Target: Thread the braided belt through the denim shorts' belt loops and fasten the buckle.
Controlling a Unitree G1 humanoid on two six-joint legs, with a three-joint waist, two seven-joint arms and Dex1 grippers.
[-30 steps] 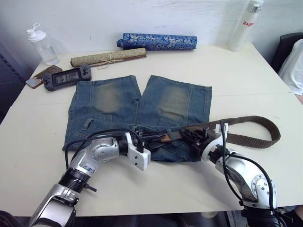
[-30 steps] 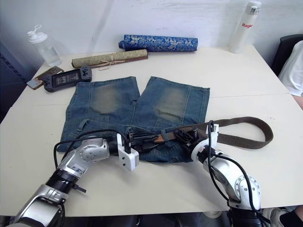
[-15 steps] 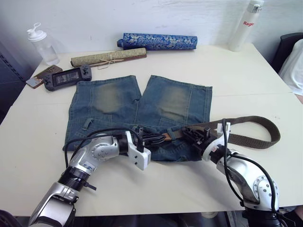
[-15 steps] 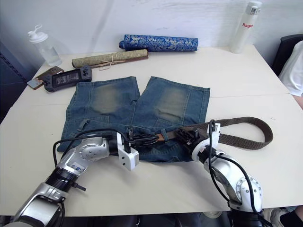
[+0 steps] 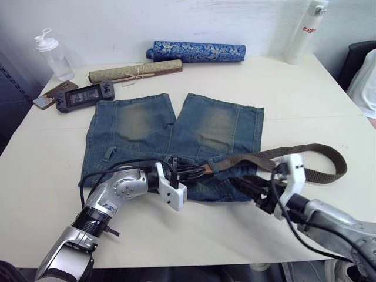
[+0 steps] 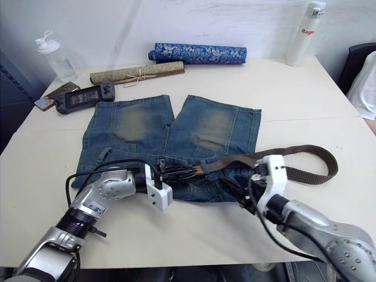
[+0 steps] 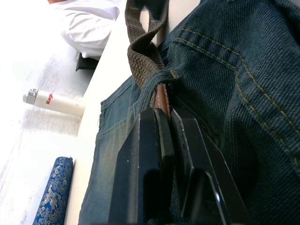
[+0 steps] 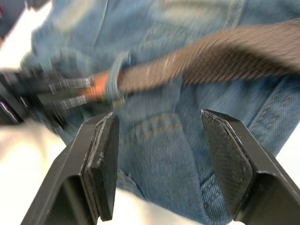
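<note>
One woven brown belt [image 5: 305, 161] loops over the desk [image 5: 305, 100] to the shorts' [image 5: 170, 138] waistband, its reddish leather tip [image 7: 161, 99] poking through a denim loop [image 7: 157, 80]. Left gripper [image 7: 169, 123] is clamped on that tip. Right gripper [image 8: 159, 164], which held the belt half a second ago, has let go and backed off, fingers spread over the denim. White bottle [image 5: 304, 32] at the far edge reads "Rag…" in red.

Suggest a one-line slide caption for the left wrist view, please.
Left gripper pinching the braided belt by its leather tip, just past a belt loop on the denim shorts.
</note>
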